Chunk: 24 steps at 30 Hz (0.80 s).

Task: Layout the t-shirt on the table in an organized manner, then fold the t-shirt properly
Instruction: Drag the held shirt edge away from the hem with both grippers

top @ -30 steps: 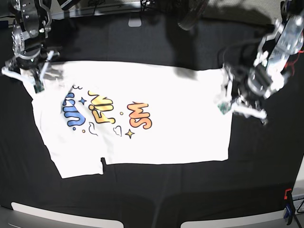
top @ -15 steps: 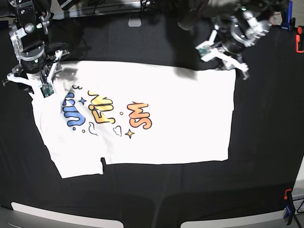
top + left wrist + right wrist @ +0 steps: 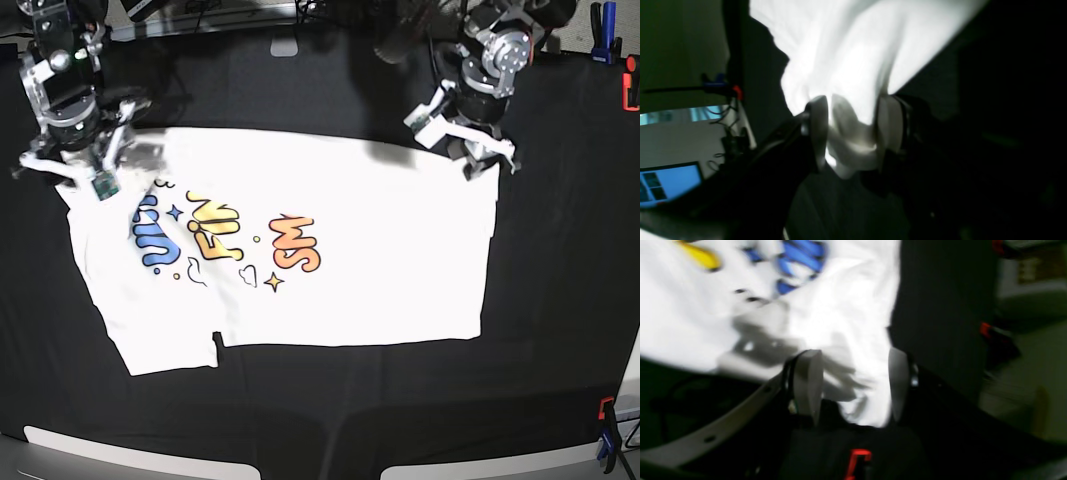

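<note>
Since a second ago the left gripper (image 3: 468,150) has moved from the t-shirt's (image 3: 300,250) side edge to its far corner. Both grippers, left and right gripper (image 3: 82,172), stand spread with white fabric between the fingers. The t-shirt lies flat, print-up, on the table (image 3: 300,420).

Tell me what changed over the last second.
The left end effector swung from the shirt's right edge up to its far right corner and now straddles it, jaws open. The right end effector stayed at the far left corner, open. The shirt lies as before.
</note>
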Tool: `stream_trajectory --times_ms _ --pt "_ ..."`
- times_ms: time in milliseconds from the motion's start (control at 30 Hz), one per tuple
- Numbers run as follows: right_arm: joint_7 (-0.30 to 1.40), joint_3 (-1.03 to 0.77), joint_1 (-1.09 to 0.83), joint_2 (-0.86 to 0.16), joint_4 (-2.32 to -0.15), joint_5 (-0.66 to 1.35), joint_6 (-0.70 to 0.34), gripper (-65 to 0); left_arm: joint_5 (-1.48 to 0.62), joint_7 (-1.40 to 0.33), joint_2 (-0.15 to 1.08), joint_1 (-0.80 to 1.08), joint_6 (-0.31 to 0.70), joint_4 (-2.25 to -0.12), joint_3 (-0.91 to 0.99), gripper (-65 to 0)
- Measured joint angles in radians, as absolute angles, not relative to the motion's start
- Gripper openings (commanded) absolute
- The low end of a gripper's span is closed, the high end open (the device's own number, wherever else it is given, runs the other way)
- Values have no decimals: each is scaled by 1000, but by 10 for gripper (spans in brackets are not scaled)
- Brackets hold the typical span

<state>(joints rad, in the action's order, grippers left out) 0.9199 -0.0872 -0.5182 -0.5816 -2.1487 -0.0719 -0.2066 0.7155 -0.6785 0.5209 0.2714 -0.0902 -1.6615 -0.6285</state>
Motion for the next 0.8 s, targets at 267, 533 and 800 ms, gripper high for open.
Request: stream_trajectory --times_ms 267,533,800 --pt "981 -87 -625 -582 -2146 -40 -412 -345 701 -681 498 279 -101 -1655 -628 -530" --pt "831 -87 -675 -582 -1980 -261 -270 -345 693 -738 466 279 -101 -1656 -627 -650" --pt "752 -11 -596 -591 -1847 -345 -299 -345 693 -737 466 279 -101 -1655 -627 -650"
